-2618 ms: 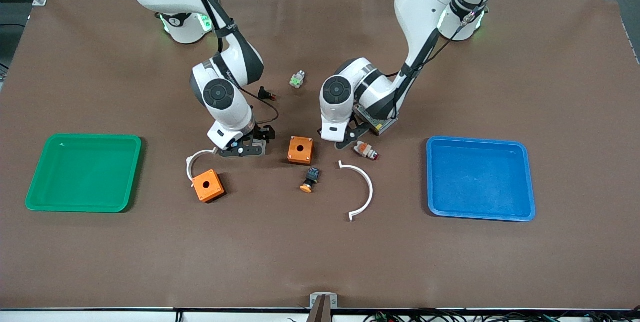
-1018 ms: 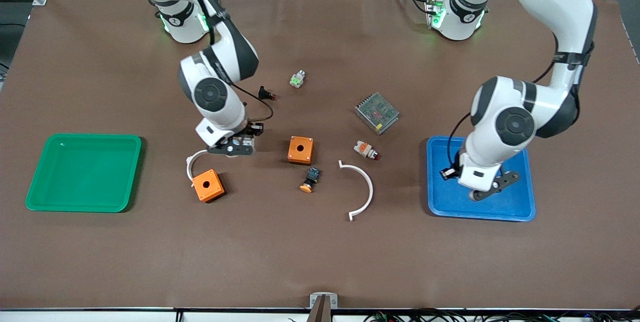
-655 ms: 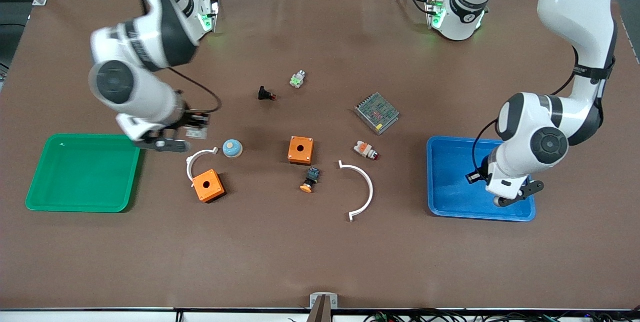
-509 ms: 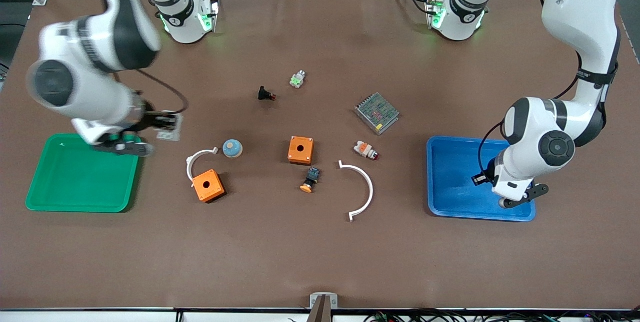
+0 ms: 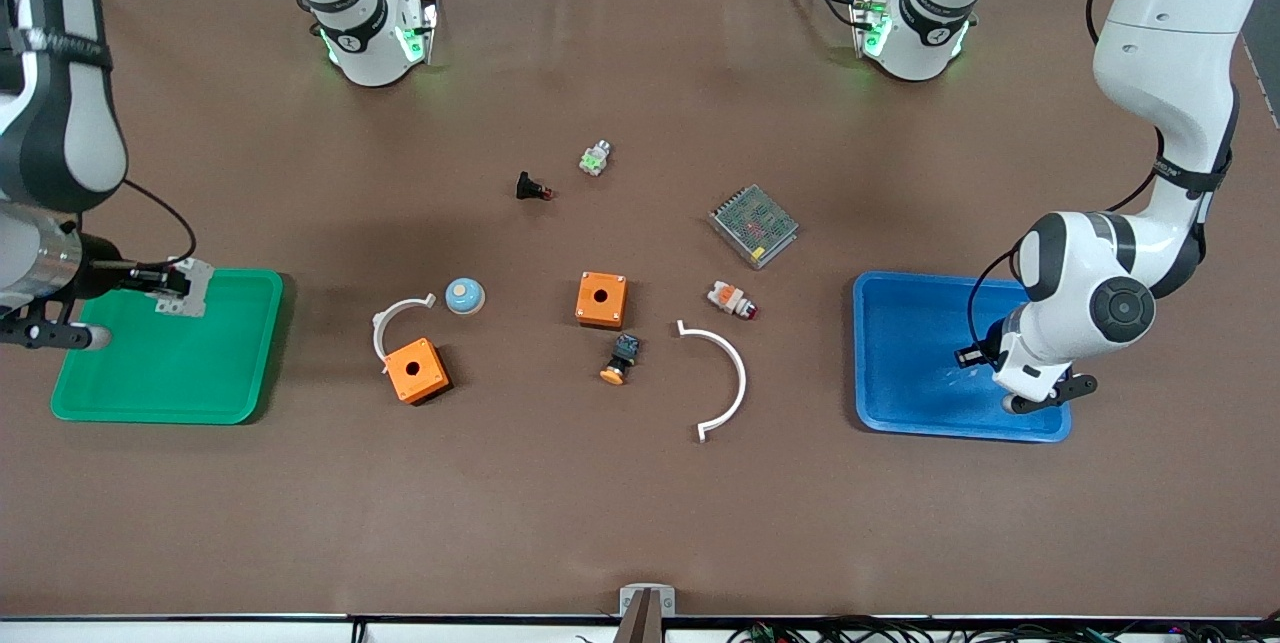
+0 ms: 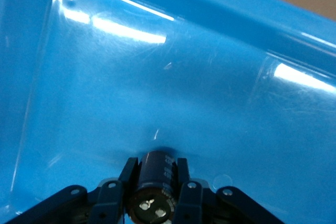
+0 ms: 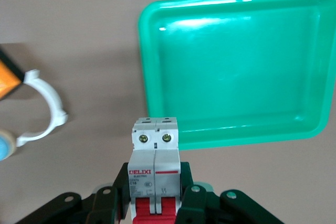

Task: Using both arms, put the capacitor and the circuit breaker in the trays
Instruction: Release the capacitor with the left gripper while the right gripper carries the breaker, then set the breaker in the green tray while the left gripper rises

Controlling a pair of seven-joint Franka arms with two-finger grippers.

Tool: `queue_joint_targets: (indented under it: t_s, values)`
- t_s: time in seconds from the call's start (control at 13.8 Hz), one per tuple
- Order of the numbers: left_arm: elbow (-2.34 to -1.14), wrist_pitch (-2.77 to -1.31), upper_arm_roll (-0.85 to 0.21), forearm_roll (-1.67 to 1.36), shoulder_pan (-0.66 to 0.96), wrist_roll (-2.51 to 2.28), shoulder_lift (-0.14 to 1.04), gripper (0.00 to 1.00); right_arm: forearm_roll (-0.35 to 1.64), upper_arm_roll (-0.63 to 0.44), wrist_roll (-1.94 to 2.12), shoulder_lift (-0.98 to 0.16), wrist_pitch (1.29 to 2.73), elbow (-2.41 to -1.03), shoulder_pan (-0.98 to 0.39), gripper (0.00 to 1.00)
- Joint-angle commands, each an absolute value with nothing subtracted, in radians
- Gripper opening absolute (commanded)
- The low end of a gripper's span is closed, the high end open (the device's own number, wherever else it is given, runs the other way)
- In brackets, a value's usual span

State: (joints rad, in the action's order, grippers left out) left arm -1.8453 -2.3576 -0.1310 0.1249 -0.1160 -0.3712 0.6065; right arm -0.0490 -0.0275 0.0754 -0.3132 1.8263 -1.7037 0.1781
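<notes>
The left hand [image 6: 155,195] was clamped on the capacitor [image 6: 157,182], low over the blue tray [image 5: 905,363], perhaps touching its floor. The right hand [image 7: 156,203] gripped the circuit breaker [image 7: 155,169] above the green tray [image 5: 170,378].

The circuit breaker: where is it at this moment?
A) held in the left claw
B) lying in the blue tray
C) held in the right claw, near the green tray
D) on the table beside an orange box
C: the right claw grips the circuit breaker near the green tray.
</notes>
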Motion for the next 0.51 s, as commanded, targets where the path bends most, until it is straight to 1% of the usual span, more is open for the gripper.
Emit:
queue_joint_targets:
  t_s: [0.0,0.15,0.29,0.44]
  values:
    - [-1.838,-2.367,-0.143,0.138,-0.123,-0.362,0.615,0.41,-0.086,-0.005,0.136,-0.463,1.807,-1.560,0.245,0.18]
    - [-1.832,-2.365,-0.143,0.137,-0.121,-0.362,0.612,1.00,-0.086,-0.005,0.153,-0.547,1.822,-1.504,0.279,0.18]
    - [-1.827,-2.356,-0.146,0.137,-0.120,-0.360,0.595,1.00,-0.086,-0.005,0.198,-0.610,1.891,-1.486,0.304,0.19]
    - [-1.822,-2.332,-0.149,0.137,-0.120,-0.362,0.546,1.00,-0.083,-0.005,0.242,-0.665,1.943,-1.457,0.330,0.20]
